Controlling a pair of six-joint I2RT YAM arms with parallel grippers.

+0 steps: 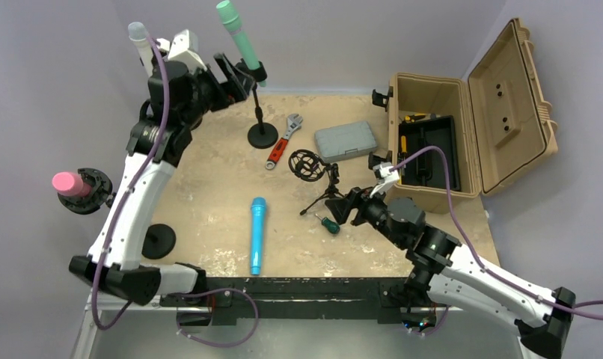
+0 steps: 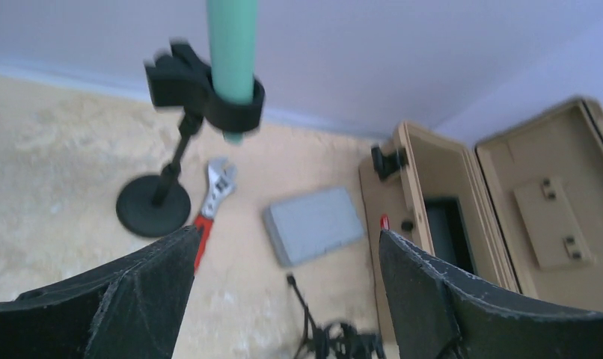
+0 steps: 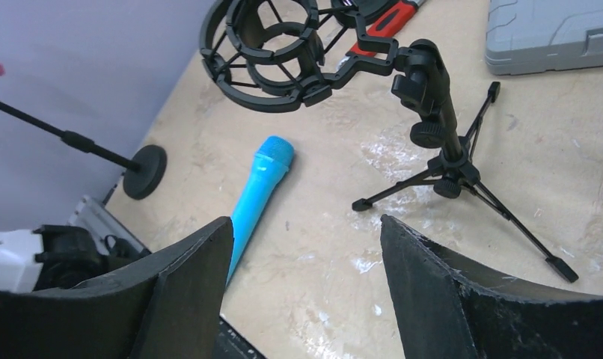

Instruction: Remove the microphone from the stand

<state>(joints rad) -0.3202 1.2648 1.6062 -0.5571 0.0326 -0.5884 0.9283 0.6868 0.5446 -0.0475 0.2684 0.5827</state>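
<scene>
A green microphone (image 1: 239, 37) stands tilted in the black clip of a round-based stand (image 1: 262, 136) at the back of the table. My left gripper (image 1: 236, 78) hovers open just left of that clip, touching nothing. In the left wrist view the green microphone (image 2: 233, 52) and its clip (image 2: 209, 93) sit ahead of and above the open left gripper (image 2: 287, 239). A blue microphone (image 1: 257, 234) lies flat on the table. My right gripper (image 1: 343, 207) is open beside the small tripod (image 1: 327, 196), whose shock mount (image 3: 272, 52) is empty. In the right wrist view the open right gripper (image 3: 306, 228) holds nothing, and the blue microphone (image 3: 259, 187) lies ahead to the left.
A red-handled wrench (image 1: 285, 140) and a grey case (image 1: 346, 140) lie behind the tripod. An open tan toolbox (image 1: 433, 142) fills the right side. A small screwdriver (image 1: 329, 224) lies near my right gripper. A pink microphone (image 1: 70, 183) sits on a stand at left, a grey-headed microphone (image 1: 140, 41) at back left.
</scene>
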